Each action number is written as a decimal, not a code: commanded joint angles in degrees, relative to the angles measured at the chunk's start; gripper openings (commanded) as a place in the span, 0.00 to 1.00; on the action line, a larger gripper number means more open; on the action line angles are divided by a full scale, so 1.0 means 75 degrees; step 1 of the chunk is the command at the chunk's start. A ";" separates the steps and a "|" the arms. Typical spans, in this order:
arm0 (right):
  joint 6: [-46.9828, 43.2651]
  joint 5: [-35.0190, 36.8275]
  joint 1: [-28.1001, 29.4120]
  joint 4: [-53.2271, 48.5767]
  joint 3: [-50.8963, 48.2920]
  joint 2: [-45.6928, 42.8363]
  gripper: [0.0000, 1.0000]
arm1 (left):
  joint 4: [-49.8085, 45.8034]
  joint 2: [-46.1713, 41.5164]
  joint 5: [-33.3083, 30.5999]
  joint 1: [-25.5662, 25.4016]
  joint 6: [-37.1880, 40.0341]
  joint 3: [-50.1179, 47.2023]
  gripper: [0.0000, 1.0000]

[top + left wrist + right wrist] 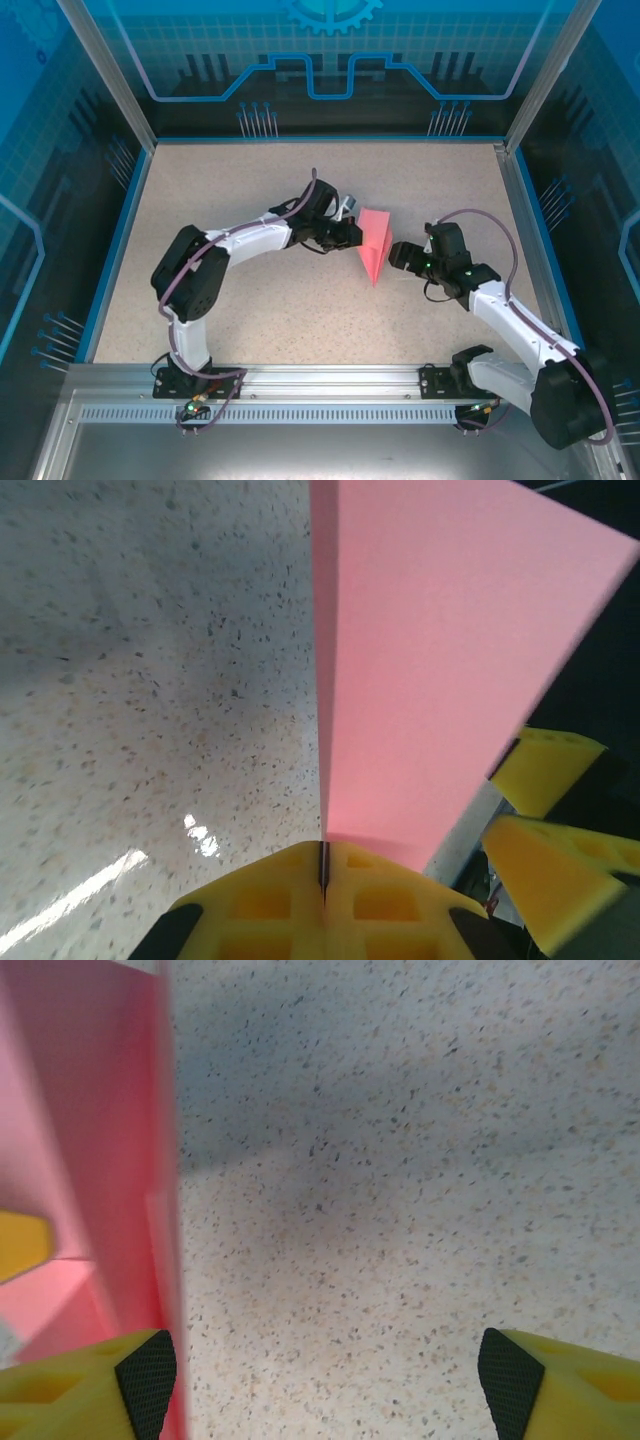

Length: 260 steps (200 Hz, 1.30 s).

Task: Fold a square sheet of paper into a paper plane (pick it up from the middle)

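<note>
The pink sheet of paper [374, 246] is folded into a pointed wedge with a centre crease, its tip toward the near edge. It stands off the table with my left gripper [352, 234] shut on its left edge. In the left wrist view the paper [440, 660] rises straight out of the closed yellow fingertips [360, 890]. My right gripper [398, 254] is open just right of the paper. In the right wrist view the paper [100, 1150] lies against the left finger [90, 1390], with bare table between the jaws.
The speckled table [250, 310] is ringed by a blue rim and dark enclosure walls [120, 220]. The right gripper's yellow fingers [545, 770] show close beside the paper in the left wrist view. A metal rail [320, 385] carries both arm bases.
</note>
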 commanded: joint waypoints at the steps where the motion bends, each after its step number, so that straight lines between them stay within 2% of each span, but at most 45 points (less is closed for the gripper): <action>1: 0.0133 -0.0680 0.0002 -0.0040 0.0044 0.0106 0.78 | 0.0709 0.0503 0.0740 0.0108 -0.0224 -0.0192 0.00; 23: 0.0138 -0.1003 0.0305 0.0181 0.0188 0.0432 0.71 | 0.0773 0.0728 0.0670 0.0161 -0.0199 -0.0273 0.00; 81: 0.0127 -0.1022 0.0963 0.0621 0.0753 0.1942 0.52 | 0.0721 0.1101 0.0432 0.0363 -0.0161 -0.0610 0.00; 140: -0.0152 -0.1421 0.1313 0.0974 0.1537 0.3277 0.47 | 0.0271 0.1066 0.0031 0.0389 0.0147 -0.0675 0.00; 180: -0.0151 -0.1103 0.1493 0.0841 0.1902 0.3753 0.45 | 0.0080 0.1107 -0.0067 0.0393 0.0217 -0.0604 0.01; 206: -0.0109 -0.0717 0.1493 0.0682 0.1979 0.3922 0.46 | -0.0094 0.1131 -0.0178 0.0394 0.0250 -0.0574 0.02; 260: 0.0020 -0.0536 0.1478 0.0540 0.2073 0.4325 0.52 | -0.0316 0.1177 -0.0364 0.0389 0.0290 -0.0523 0.04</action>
